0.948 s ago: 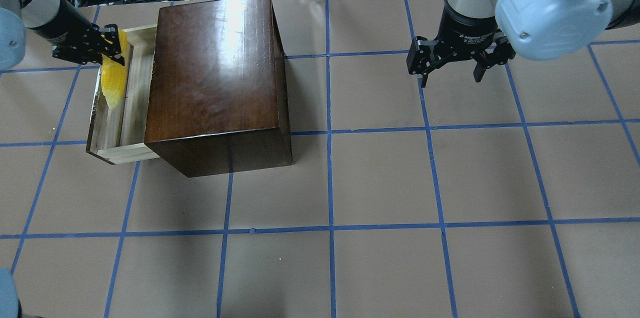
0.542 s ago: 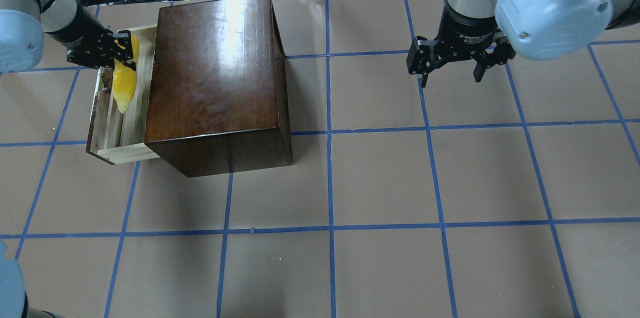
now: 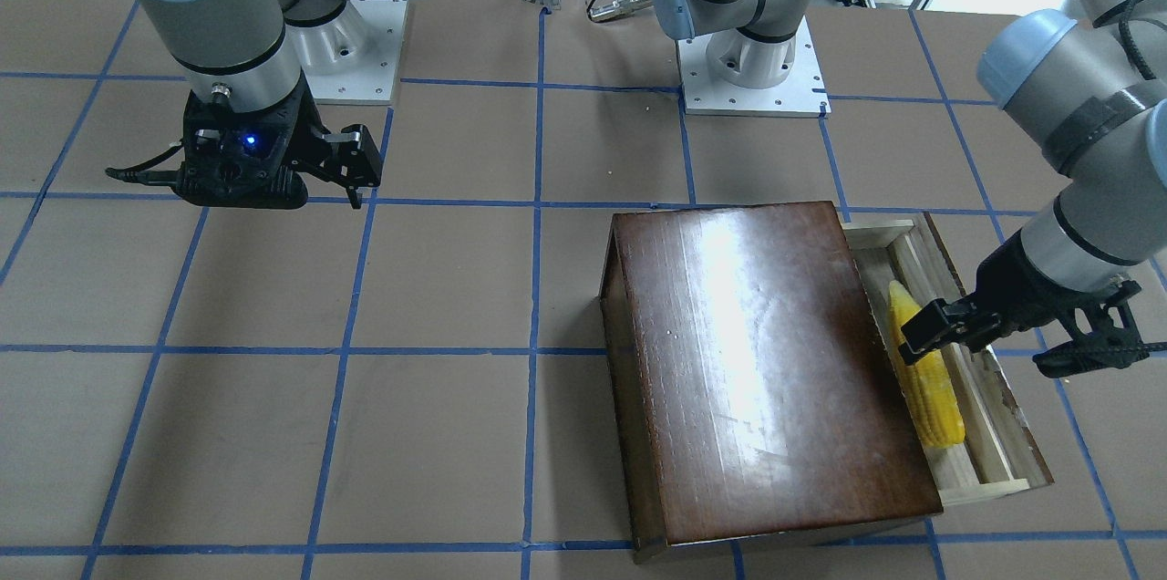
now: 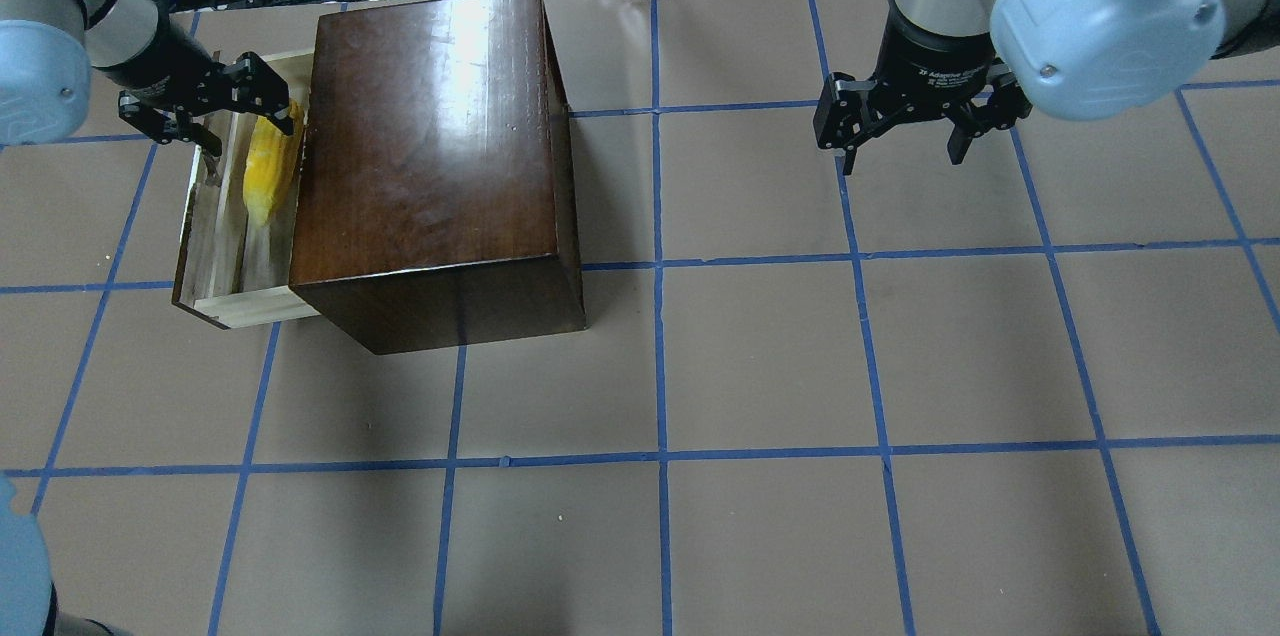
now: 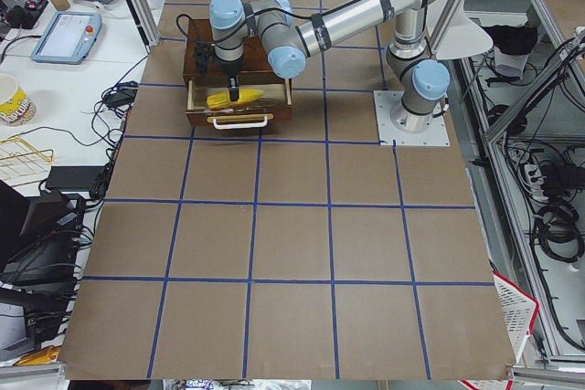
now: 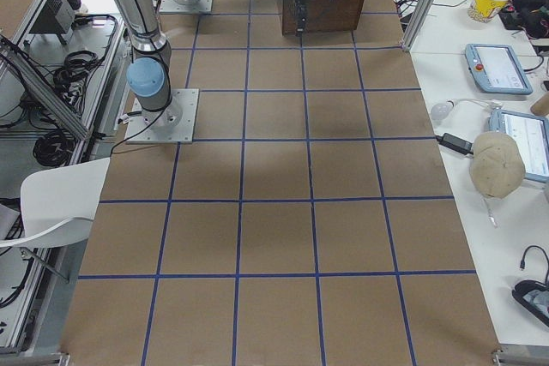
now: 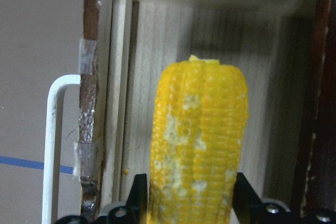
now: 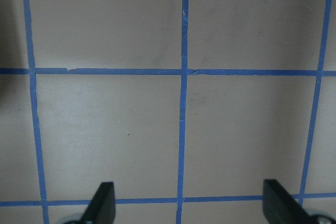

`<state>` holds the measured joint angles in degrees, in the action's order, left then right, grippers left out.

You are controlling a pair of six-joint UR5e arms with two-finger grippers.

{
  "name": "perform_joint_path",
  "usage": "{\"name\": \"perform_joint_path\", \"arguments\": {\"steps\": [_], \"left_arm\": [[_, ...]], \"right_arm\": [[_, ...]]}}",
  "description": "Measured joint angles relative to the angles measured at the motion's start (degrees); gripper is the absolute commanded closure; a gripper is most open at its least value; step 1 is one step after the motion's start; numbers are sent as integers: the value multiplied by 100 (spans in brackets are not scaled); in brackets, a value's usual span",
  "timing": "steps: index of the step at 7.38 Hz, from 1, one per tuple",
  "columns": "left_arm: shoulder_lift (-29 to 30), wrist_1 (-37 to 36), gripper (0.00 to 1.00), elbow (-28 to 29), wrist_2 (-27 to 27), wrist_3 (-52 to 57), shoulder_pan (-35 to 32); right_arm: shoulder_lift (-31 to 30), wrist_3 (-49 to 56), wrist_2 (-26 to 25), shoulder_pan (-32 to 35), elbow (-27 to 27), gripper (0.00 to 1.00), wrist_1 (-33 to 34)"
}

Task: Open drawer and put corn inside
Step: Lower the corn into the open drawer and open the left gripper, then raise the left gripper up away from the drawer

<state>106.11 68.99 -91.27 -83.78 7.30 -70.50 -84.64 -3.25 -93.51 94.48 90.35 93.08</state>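
Corn: the corn (image 4: 268, 171) lay lengthwise inside the pulled-out drawer, close against the box side, its outline smeared in the overhead view as though not yet at rest
Drawer: the drawer (image 4: 212, 261) stood well out of the dark box (image 4: 430, 136), with pale floor showing beyond the cob's tip and a white handle (image 7: 51, 145) on its outer front
Left gripper: the left gripper (image 4: 250, 138) hovered over the cob's middle with its fingers spread to either side, not clamping it as far as the overhead view showed; the wrist view did not make clear whether they touched it
Right gripper: the right gripper (image 4: 900, 159) hung with fingers wide apart over the bare table (image 4: 760, 356), well away and holding nothing
Step in hand: release of the corn and clearing of the arm, by my reading
Doing it well: let the cob stop rolling, then lift straight up with the fingers kept spread, so neither one drags it or catches the drawer wall or the box edge
Against half a second before: the cob had been pinched and slanted over the tray's middle; now it was lower, nearer the box, and the fingers stood wider
Unchanged: drawer, box and right gripper sat as they had
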Motion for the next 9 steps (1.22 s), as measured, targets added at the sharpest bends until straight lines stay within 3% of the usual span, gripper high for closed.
{"name": "perform_joint_path", "arguments": {"steps": [4,7,9], "left_arm": [[-424,165,0,69,-68,-13,-214],[-1028,706,0,74,-604,-101,-1256],[-1322,1097,0,115,-664,-321,-1775]], "right_arm": [[0,0,0,0,0,0,1],[0,0,9,0,0,0,1],[0,0,16,0,0,0,0]]}}
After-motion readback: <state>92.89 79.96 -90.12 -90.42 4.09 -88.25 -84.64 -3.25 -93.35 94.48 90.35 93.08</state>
